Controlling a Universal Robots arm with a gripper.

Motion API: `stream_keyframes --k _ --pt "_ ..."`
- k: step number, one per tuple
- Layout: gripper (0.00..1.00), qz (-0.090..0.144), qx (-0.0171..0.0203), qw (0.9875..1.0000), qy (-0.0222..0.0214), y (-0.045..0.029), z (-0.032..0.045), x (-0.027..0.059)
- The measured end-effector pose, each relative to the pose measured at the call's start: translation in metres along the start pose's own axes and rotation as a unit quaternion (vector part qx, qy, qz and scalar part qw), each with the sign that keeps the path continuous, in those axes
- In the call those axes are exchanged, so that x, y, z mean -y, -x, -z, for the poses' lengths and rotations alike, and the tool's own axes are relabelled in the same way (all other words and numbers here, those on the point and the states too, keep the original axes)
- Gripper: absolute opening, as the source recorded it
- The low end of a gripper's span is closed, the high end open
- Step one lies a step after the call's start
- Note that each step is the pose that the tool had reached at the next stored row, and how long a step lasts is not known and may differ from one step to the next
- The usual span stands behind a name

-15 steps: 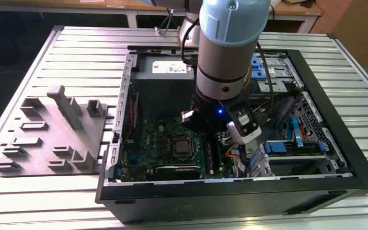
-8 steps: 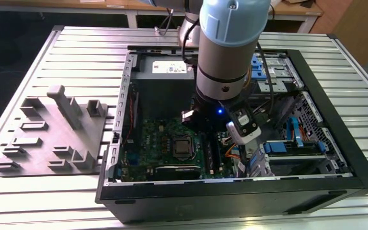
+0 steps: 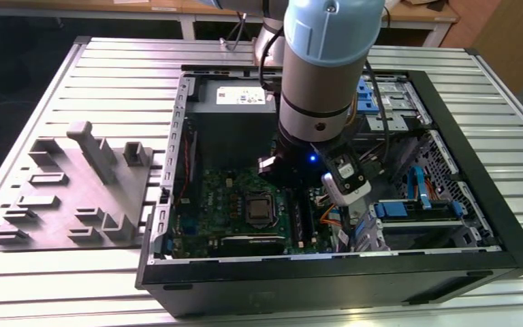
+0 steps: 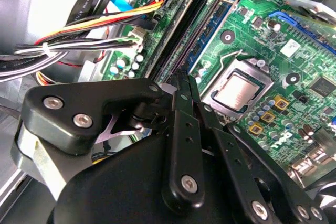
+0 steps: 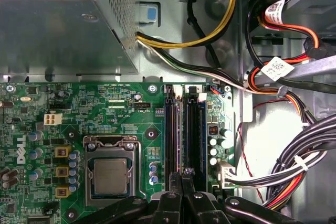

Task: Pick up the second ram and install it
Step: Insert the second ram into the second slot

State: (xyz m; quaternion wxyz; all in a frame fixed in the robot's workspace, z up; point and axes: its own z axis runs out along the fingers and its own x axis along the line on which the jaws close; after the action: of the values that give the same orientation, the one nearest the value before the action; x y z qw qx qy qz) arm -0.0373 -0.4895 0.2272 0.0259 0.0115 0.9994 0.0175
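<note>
My gripper [image 5: 181, 174] hangs low inside the open computer case, its two fingertips pressed together over the memory slots of the green motherboard [image 5: 121, 109]. The second ram [image 5: 180, 135] shows edge-on as a thin dark line. It runs along the slots from the seam between my fingertips, upright between the black slot and the blue one. In the second wrist view the gripper [image 4: 182, 77] sits at the near end of those long slots, beside the processor socket [image 4: 239, 90]. In the exterior view the gripper covers only the far end of the slots.
The black case wall [image 3: 484, 204] rings the work area. Cable bundles [image 5: 310, 150] lie close beside the slots, and the metal power supply box [image 5: 58, 30] stands past the board's edge. A grey plastic tray [image 3: 71, 197] with upright blocks sits at the exterior view's left of the case.
</note>
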Motion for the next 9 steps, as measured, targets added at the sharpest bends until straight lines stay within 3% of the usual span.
stream_keyframes --k 9 --pt "0.11 0.000 0.0000 1.0000 -0.0012 -0.0001 -0.0003 -0.0009"
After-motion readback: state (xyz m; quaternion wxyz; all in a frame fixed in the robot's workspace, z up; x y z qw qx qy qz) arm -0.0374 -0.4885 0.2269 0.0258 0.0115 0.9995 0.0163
